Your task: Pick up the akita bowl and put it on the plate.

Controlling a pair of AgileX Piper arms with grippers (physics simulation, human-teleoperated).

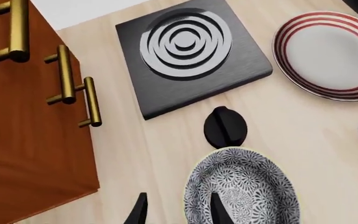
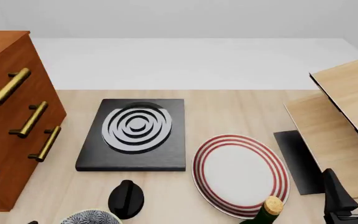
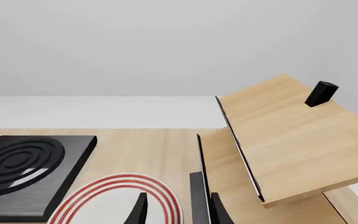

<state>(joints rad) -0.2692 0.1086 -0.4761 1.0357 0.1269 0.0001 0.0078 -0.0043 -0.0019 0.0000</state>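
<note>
A: Where's the akita bowl [image 1: 241, 189] sitting rn?

B: Near edge of the table [image 2: 229, 107], front cam only catching its rim at 7 o'clock of the frame. Black knob [image 2: 127, 199] is lying right beside it, toward the black burner slab [image 2: 135, 133]. The plate [image 2: 240, 173] is resting well apart, at roughly 2 o'clock from the bowl, w/ the slab at 12.

A: Left gripper [image 1: 177, 210]?

B: Hanging over the bowl, fingers spread apart, nothing in them. One finger is showing over the bowl's inside, the other over bare table outside the rim, so it's looking like they're straddling the wall. Contact not visible, can't say.

A: Right gripper [image 3: 177, 209]?

B: Also spread, empty, idling past the plate's right side near the wooden rack [image 2: 347, 116]. A bottle [image 2: 265, 211] is standing at the plate's near edge.

A: Handling?

B: Prob rigid glazed ceramic: stiff, slick, chippable, some weight. I'd be pinching the wall at the rim, one finger in, one out, squeezing firm since the glaze may be slipping. Keeping it level while carrying, and watching the knob and bottle en route.
</note>
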